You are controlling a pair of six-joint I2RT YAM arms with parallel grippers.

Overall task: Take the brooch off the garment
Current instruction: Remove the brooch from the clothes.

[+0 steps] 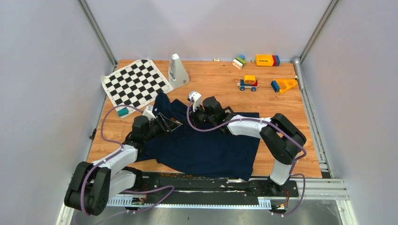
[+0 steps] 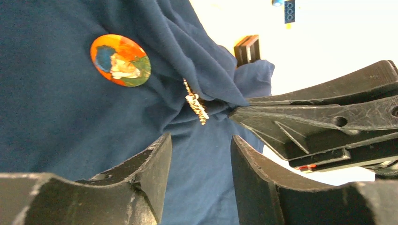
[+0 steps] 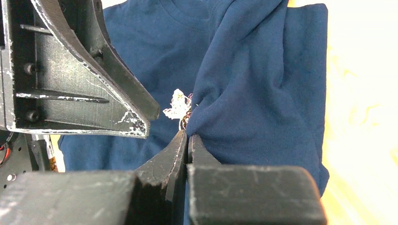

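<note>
Left wrist view shows the small sparkly brooch (image 2: 196,105) in the middle of the frame, stuck on a fold of the dark blue garment (image 2: 56,117). The right gripper (image 3: 187,136) has its fingers pressed together, pinching the cloth just beside the brooch. The left gripper (image 2: 199,154) is spread apart just below the brooch. A round orange badge (image 2: 121,61) sits at the upper left. From the top, the garment lies mid-frame on the wooden table (image 1: 220,79), a chequered mat (image 1: 135,84) at its upper left.

Left tool (image 2: 201,140), jaws apart; right tool (image 3: 187,135) (close beside it), jaws together.
</note>
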